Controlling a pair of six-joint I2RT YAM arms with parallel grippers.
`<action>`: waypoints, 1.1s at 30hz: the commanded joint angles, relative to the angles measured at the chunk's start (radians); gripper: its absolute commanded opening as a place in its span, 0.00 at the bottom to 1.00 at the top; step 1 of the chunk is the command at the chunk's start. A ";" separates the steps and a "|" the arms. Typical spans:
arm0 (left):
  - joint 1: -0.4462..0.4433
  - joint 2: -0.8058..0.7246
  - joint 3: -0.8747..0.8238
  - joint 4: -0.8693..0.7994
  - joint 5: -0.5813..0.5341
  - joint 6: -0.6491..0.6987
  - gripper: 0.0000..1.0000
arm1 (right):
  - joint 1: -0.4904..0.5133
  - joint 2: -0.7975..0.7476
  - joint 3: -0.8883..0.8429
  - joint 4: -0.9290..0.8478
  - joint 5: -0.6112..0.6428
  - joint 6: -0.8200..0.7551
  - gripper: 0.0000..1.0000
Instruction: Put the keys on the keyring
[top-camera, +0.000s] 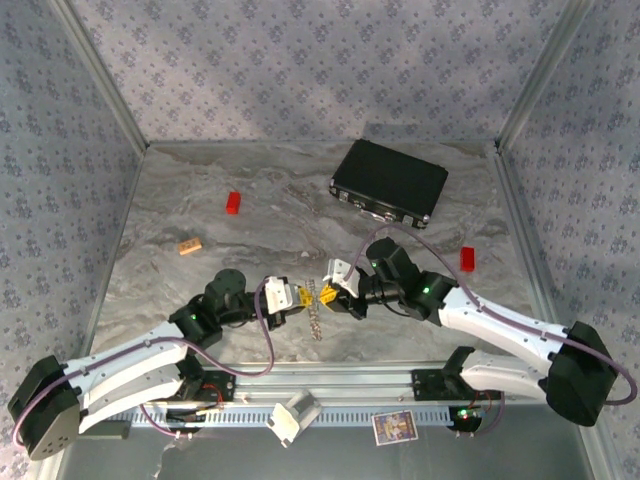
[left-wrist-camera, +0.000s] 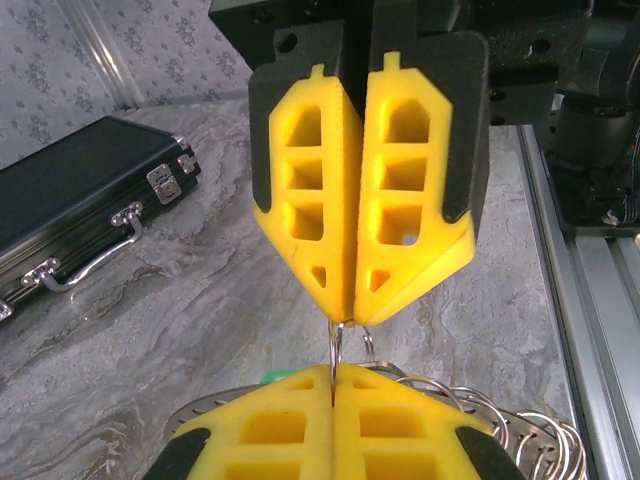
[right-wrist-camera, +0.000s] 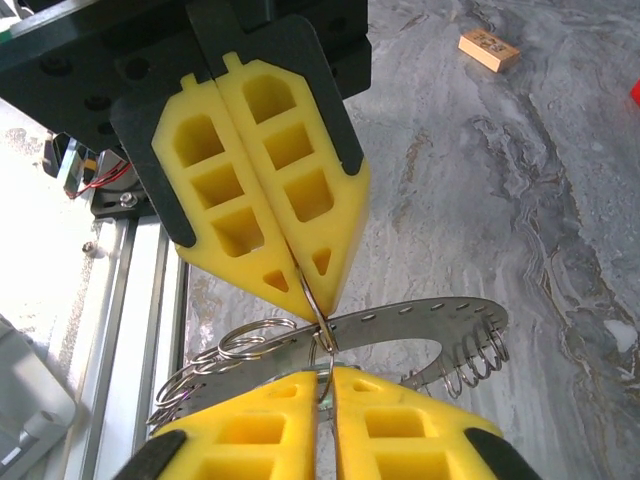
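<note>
Finds the left gripper and the right gripper tip to tip over the near middle of the marble table. Shows the left jaws pressed fully together on one thin wire loop of the keyring. Shows the right jaws still slightly open, not yet pinching the same loop from the opposite side. Leaves the rest of the keyring, a flat holed metal arc fringed with small loops, just below the fingertips. Catches a mint-green head among the keys just beside the left fingers; cannot tell whether threaded on. Places a black case at the back just right of centre, a red block left of centre, another at the right, and a tan block at the left, all well apart from the grippers.
</note>
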 joint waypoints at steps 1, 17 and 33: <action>-0.006 0.002 0.025 0.070 0.036 0.016 0.00 | 0.003 0.002 0.019 0.008 -0.019 -0.003 0.10; -0.006 0.010 0.033 0.078 0.046 0.009 0.00 | 0.003 0.007 0.019 -0.014 -0.008 -0.014 0.09; -0.006 0.004 0.034 0.078 0.048 0.011 0.00 | 0.002 0.008 0.031 -0.040 -0.019 -0.019 0.03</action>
